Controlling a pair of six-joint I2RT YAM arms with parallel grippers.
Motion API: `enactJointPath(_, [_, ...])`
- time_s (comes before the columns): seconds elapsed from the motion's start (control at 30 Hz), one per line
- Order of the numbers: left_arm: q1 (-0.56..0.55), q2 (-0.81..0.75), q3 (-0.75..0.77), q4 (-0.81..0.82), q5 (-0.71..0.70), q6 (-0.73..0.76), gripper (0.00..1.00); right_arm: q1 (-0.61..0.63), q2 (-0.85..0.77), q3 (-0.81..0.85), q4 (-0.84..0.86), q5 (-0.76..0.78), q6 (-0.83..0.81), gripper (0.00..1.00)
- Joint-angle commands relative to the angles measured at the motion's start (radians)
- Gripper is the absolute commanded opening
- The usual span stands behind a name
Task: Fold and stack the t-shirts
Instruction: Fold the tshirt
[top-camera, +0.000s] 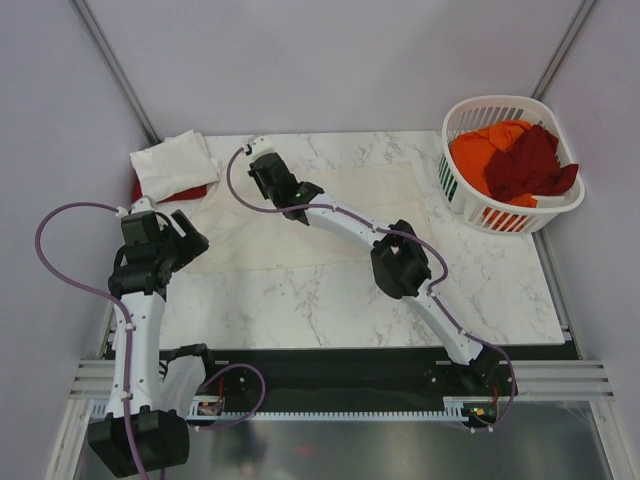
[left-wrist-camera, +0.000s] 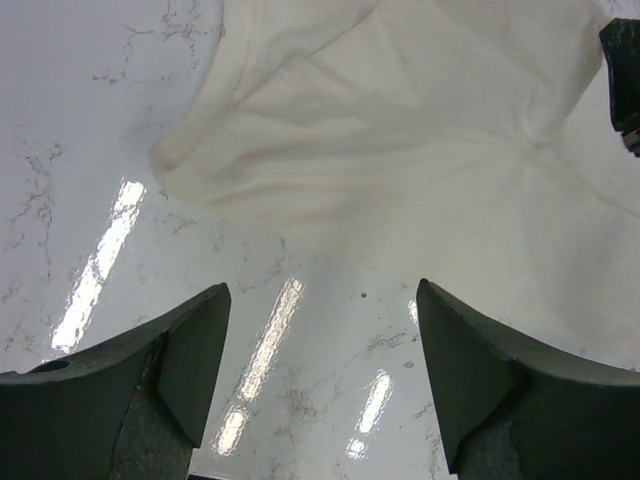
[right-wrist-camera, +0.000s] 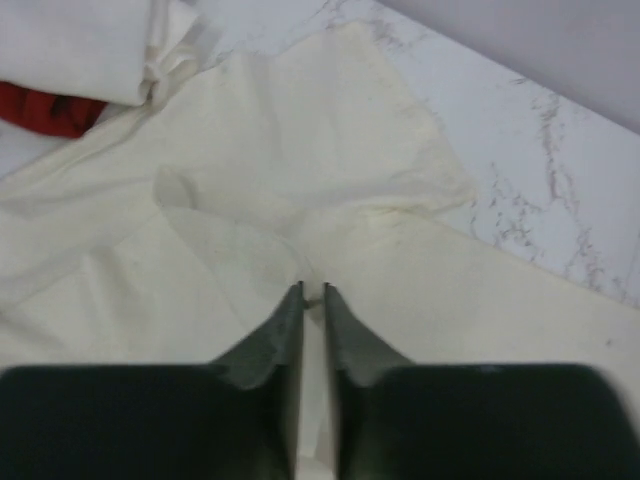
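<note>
One large cream-white cotton t-shirt (top-camera: 372, 192) lies spread on the white marble bench (top-camera: 330, 312), apparently at its first fold. Right tool (right-wrist-camera: 312, 290), pressed nearly together, pinches its cloth. The left tool (left-wrist-camera: 320, 300) hovers spread near its edge and likely must grip next.

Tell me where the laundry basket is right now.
In the top view, the laundry basket sits at the far right corner of the table, with an orange shirt and a dark red shirt piled inside it.
</note>
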Motion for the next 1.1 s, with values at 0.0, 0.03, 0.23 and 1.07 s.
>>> enactJointPath(0.0, [-0.002,-0.013,0.002,0.024,0.027,0.041,0.82,-0.038,0.058,0.038,0.04,0.062,0.021,0.31])
enactJointPath(0.03, [0.0,-0.013,0.002,0.024,0.025,0.041,0.82,-0.043,0.068,0.035,0.042,0.071,0.028,0.42])
enactJointPath(0.23, [-0.002,-0.008,0.002,0.024,0.024,0.044,0.82,-0.055,0.07,0.0,0.042,0.14,0.049,0.98])
enactJointPath(1.07, [-0.088,0.357,-0.023,0.049,-0.113,-0.244,0.93,-0.504,-1.039,-1.363,-0.053,-0.197,0.58,0.98])
